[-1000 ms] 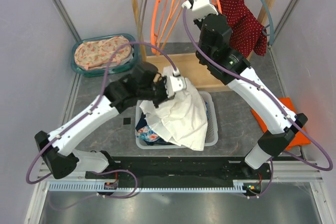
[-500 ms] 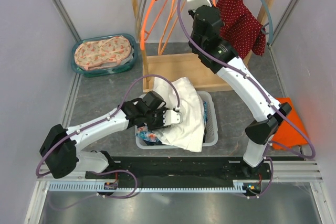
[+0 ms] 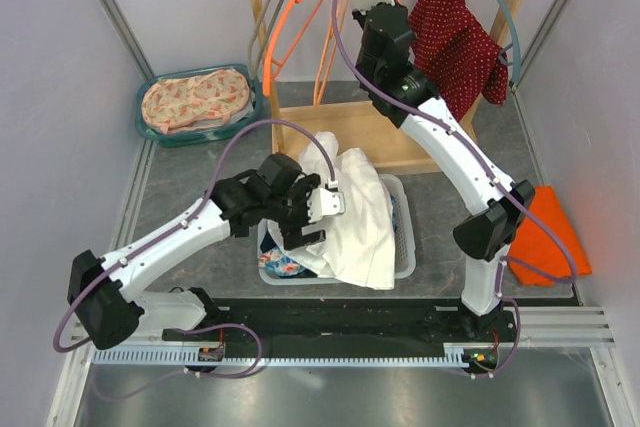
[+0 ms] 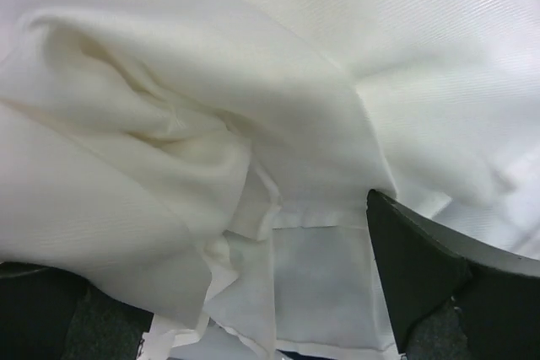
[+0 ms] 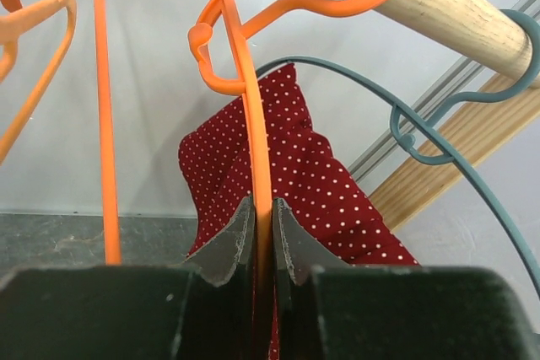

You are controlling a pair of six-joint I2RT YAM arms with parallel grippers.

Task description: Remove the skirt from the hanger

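Left claw (image 3: 322, 215) gapes over the white skirt (image 3: 362, 222), centre frame; right claw (image 5: 262, 218) pinches the orange hanger (image 5: 256, 124), upper centre. A hard tug could snag the red dotted garment (image 3: 455, 32).

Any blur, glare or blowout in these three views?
Top external: evenly lit, sharp, soft shadows only. Left wrist: white cloth fills the frame, bright and low in contrast, folds soft; finger dark. Right wrist: hanger and red cloth sharp, near fingers slightly soft.
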